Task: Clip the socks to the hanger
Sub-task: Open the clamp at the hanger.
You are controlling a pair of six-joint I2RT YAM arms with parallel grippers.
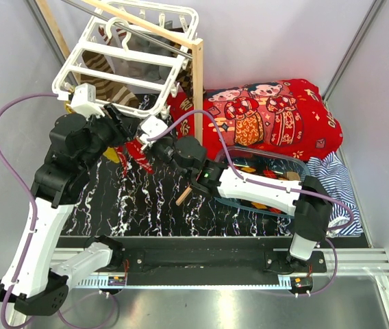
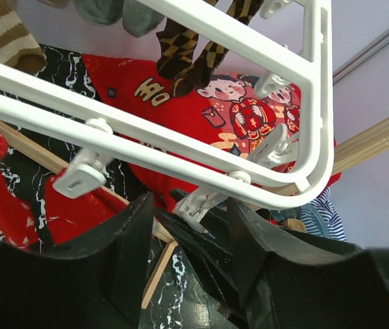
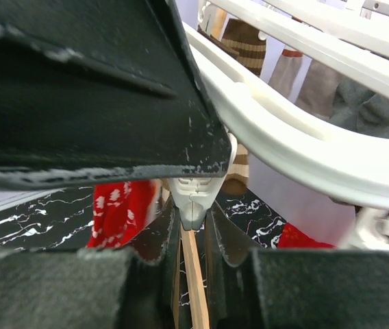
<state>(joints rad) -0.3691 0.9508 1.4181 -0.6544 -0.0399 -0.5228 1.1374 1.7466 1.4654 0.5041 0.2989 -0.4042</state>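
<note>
Both arms reach to the far left, where the hanger [image 1: 127, 55] hangs tilted beside the wooden rack [image 1: 198, 89]. The left claw [image 2: 189, 233] stands part open, a finger on either side of the corner clip [image 2: 198, 204]. The clip sits between them, but whether they touch it I can't tell. The right claw [image 3: 191, 229] is nearly closed and pinches the tail of the same clip [image 3: 191, 195] just under the frame's rim. The red sock [image 1: 137, 155] with white marks dangles just on the near side of the two claws, over the black marbled surface [image 1: 153, 205]; what holds it up, I can't tell. The striped sock [image 1: 112, 89] and the diamond-patterned sock [image 2: 194, 48] hang from the hanger. The red blanket [image 1: 270, 116] lies at far right
</note>
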